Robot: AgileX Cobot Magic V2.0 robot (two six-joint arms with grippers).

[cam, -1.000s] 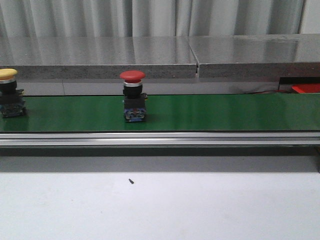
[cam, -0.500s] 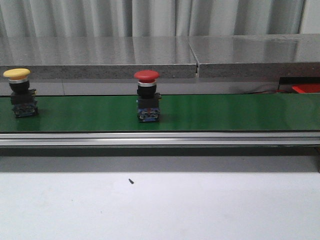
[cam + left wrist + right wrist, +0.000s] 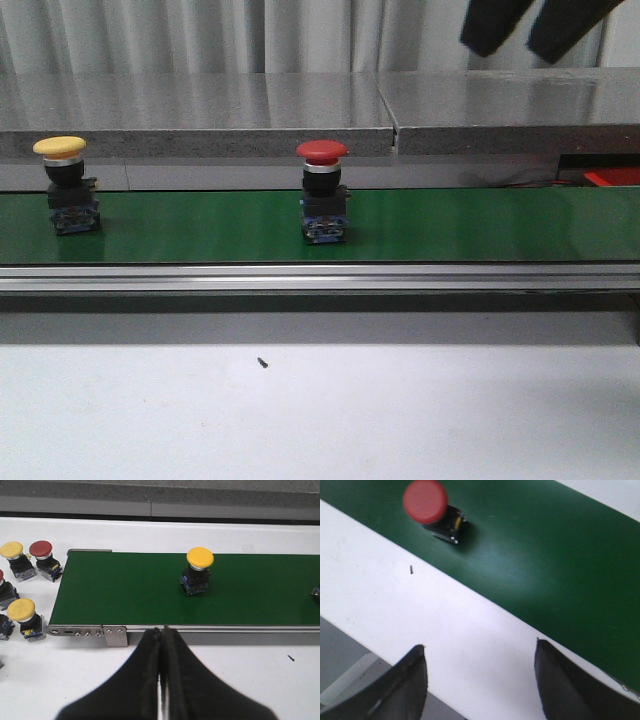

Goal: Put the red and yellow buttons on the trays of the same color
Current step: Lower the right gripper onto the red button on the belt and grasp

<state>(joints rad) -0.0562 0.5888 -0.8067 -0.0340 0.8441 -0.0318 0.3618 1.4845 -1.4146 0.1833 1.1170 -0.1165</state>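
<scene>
Red button [image 3: 322,192] upright at centre frame on green belt [image 3: 480,225]; yellow button [image 3: 64,185] upright at far left on same belt, well apart from red; right gripper [image 3: 528,25] at upper right, above and right of red button, fingers [image 3: 402,685] spread wide, empty; left gripper [image 3: 161,635] pressed together, empty, hovering near belt edge.

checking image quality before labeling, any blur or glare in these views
Right wrist view: soft overall, the red button blurred, a pale sheen on the belt. Left wrist view: sharp on the yellow button. Front view: clear, with light streaks on the steel shelf.
</scene>
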